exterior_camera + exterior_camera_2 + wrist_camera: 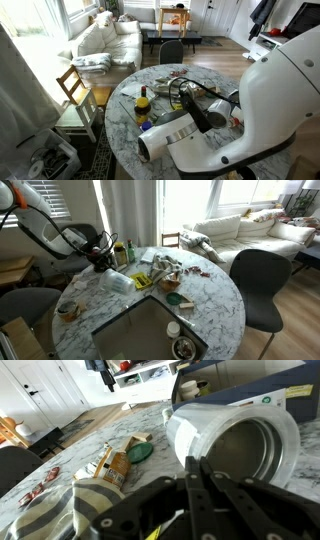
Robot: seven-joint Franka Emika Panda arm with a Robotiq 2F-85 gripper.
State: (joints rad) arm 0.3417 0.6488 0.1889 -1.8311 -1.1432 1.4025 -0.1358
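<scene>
Hovering low over the round white marble-patterned table (100,428), my gripper (195,468) had its black fingers (212,495) drawn close together, their tips right at the lower rim of a large white cylindrical container with a metallic inside (235,448). The fingers were pinching that rim, and the tips overlapped it in the wrist view. The container was held on its side above the table directly ahead of my fingertips, its open mouth turned towards me. In an exterior view it hung just below my gripper (100,260), clear of the tabletop (118,280).

To the left of my fingers, a little farther out than the container's mouth, stood a yellow and brown snack packet (115,466), propped up. Just beyond it sat a small round green lid (140,451). Nearer to me on that same left side was a grey and white striped object (50,515), too blurred to name.

Farther out, a dark bottle with a yellow label (143,106) stood upright near the container. Well beyond the table's far edge were a dark upholstered chair (262,280) and a white sofa (225,228).
</scene>
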